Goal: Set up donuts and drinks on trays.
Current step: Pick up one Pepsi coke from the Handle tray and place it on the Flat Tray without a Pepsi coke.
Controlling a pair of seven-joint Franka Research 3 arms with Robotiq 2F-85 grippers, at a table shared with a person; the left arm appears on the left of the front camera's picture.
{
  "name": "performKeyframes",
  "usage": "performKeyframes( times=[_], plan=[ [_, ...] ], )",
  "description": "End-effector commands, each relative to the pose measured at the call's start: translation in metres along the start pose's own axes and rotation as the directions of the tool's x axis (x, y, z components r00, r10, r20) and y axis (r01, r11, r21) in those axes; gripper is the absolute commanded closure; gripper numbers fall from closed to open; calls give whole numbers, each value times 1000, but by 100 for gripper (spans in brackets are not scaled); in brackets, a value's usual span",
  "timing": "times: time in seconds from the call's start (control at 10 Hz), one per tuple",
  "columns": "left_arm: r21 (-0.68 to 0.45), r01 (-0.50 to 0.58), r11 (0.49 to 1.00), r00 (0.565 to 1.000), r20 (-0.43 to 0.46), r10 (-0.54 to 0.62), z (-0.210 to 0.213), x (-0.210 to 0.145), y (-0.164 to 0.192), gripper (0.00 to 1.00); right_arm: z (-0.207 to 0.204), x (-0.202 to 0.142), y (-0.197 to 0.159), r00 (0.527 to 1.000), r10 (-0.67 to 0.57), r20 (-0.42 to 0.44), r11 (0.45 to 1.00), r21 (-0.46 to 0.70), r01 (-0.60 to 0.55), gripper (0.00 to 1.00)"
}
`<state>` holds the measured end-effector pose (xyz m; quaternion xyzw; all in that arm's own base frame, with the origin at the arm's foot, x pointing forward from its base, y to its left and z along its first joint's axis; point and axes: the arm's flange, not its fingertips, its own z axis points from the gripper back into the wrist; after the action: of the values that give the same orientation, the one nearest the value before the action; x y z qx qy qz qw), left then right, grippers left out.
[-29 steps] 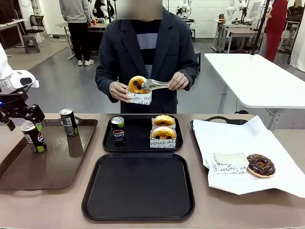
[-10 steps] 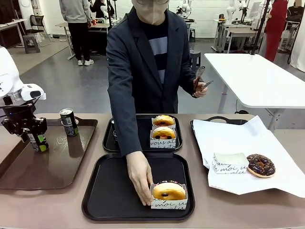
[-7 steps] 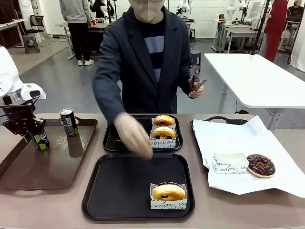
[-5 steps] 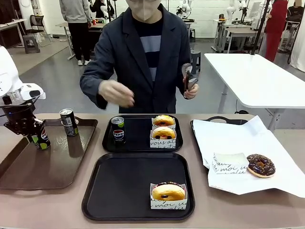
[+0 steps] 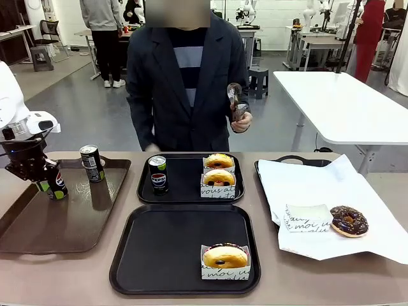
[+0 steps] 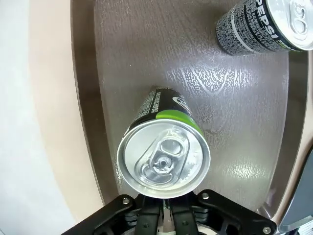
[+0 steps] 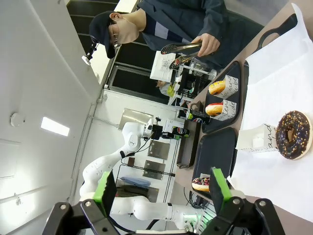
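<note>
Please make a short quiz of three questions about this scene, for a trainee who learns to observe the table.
1. True or false: the near black tray holds exactly one boxed donut.
2. How many drink cans stand on the far black tray?
3. The left gripper has its jaws shut beside: A) a Pepsi can; B) a donut box; C) tongs.
Key: 1 true; 2 one; 3 A.

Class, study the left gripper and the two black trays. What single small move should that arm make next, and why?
Probably open the jaws, to grasp the Pepsi can. The left gripper is shut beside it, and the near black tray holds a boxed donut but no drink.
</note>
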<state>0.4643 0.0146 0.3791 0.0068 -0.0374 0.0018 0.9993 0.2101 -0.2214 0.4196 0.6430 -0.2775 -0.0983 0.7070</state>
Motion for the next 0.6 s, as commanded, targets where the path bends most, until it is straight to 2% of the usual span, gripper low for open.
performKeyframes(
  times=[0.0, 0.3, 0.5],
  plan=[
    [-18, 11, 1000, 1000, -8, -11, 4, -6, 1, 100, -1, 2, 0, 1000, 18, 18, 1000, 22, -18, 0],
    [-43, 27, 999, 999, -22, -28, 15, -15, -11, 100, -1, 2, 0, 1000, 18, 18, 1000, 22, -18, 0],
    [-80, 66, 995, 991, -108, -75, 41, -38, -41, 100, -1, 2, 0, 1000, 18, 18, 1000, 22, -18, 0]
  ],
)
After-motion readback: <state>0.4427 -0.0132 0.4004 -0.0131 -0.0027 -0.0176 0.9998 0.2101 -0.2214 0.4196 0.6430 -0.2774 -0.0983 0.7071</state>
